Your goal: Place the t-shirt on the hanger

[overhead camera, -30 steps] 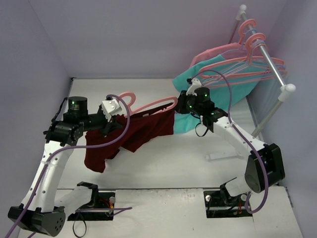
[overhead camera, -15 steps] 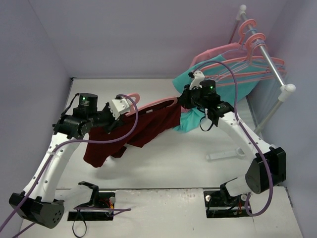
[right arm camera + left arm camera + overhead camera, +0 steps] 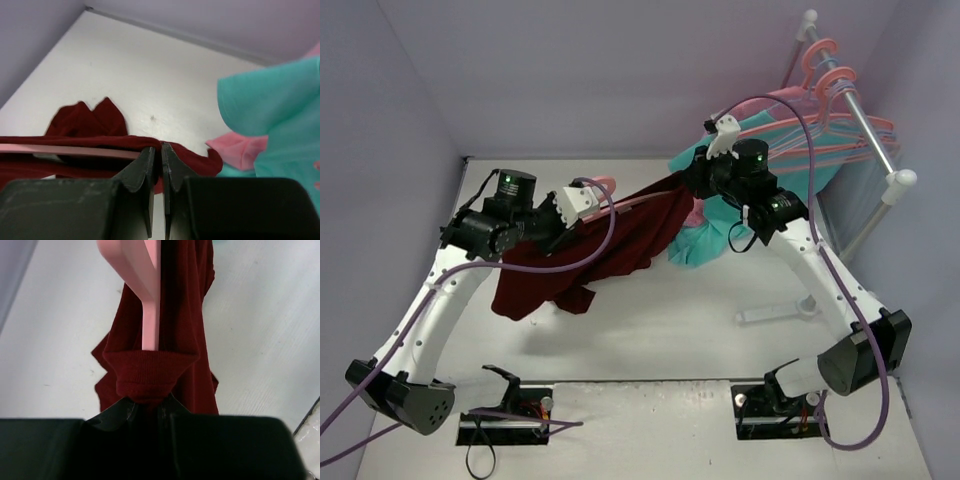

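Note:
The maroon t-shirt [image 3: 620, 240] hangs stretched in the air between my two grippers, with its lower part drooping to the table. The salmon-pink hanger [image 3: 638, 196] runs through it, and its hook shows near the left gripper. My left gripper [image 3: 572, 218] is shut on the t-shirt's ribbed collar [image 3: 149, 376], just below the hanger's neck [image 3: 150, 315]. My right gripper [image 3: 694, 184] is shut on the t-shirt's edge [image 3: 100, 141], with the hanger's arm [image 3: 70, 150] beside its left finger.
A clothes rail [image 3: 865, 120] stands at the back right with several pink hangers [image 3: 830, 75]. It carries a teal garment [image 3: 790, 170] and a pink garment [image 3: 240, 150], which hang close behind the right gripper. A small white piece [image 3: 775, 313] lies on the table.
The right arm has lifted its end of the t-shirt and hanger, while the left gripper has stayed at about the same height. More of the shirt is off the table.

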Robot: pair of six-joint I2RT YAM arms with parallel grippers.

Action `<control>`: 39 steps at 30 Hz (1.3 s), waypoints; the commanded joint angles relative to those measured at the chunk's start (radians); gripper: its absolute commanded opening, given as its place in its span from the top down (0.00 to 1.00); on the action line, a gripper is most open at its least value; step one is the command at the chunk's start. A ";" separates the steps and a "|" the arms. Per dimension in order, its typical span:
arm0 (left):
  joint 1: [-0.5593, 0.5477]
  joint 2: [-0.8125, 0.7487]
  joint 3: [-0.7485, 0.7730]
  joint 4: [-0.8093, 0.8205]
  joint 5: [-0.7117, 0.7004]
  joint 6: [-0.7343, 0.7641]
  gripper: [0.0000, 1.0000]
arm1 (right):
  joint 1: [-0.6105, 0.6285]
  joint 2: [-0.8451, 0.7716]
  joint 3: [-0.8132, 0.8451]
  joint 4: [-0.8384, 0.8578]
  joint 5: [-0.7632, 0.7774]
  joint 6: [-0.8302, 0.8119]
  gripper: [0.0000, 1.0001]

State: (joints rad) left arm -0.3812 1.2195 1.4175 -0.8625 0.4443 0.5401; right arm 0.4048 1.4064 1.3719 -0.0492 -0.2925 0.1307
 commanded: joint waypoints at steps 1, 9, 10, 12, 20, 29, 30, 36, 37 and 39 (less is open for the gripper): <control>-0.003 0.009 0.181 -0.036 -0.026 0.006 1.00 | 0.107 -0.038 0.195 0.077 0.074 -0.090 1.00; -0.005 0.053 0.477 -0.033 -0.056 -0.001 1.00 | 0.356 0.063 0.465 0.077 0.126 -0.242 1.00; -0.006 0.052 0.481 -0.033 -0.069 -0.008 1.00 | 0.378 0.073 0.473 0.078 0.157 -0.253 1.00; -0.007 0.042 0.448 -0.026 -0.069 -0.016 1.00 | 0.386 0.084 0.465 0.078 0.182 -0.258 1.00; -0.002 -0.106 0.089 0.202 -0.002 -0.071 1.00 | 0.394 0.050 0.282 0.080 0.193 -0.224 1.00; 0.008 -0.213 -0.163 0.483 0.157 -0.181 1.00 | 0.392 -0.028 0.080 0.078 0.100 -0.234 0.96; 0.009 -0.222 -0.191 0.520 0.184 -0.192 1.00 | 0.392 -0.031 0.063 0.078 0.076 -0.237 0.93; 0.020 -0.230 -0.283 0.610 0.286 -0.217 1.00 | 0.377 -0.048 0.030 0.073 0.001 -0.249 0.79; 0.024 -0.232 -0.292 0.620 0.295 -0.214 1.00 | 0.368 -0.051 0.036 0.069 -0.024 -0.250 0.71; 0.033 -0.234 -0.311 0.625 0.306 -0.211 1.00 | 0.347 -0.062 0.044 0.059 -0.054 -0.259 0.58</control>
State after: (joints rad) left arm -0.3625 1.0059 1.1052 -0.4226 0.6483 0.3449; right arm 0.7813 1.4019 1.3941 -0.0573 -0.2466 -0.1066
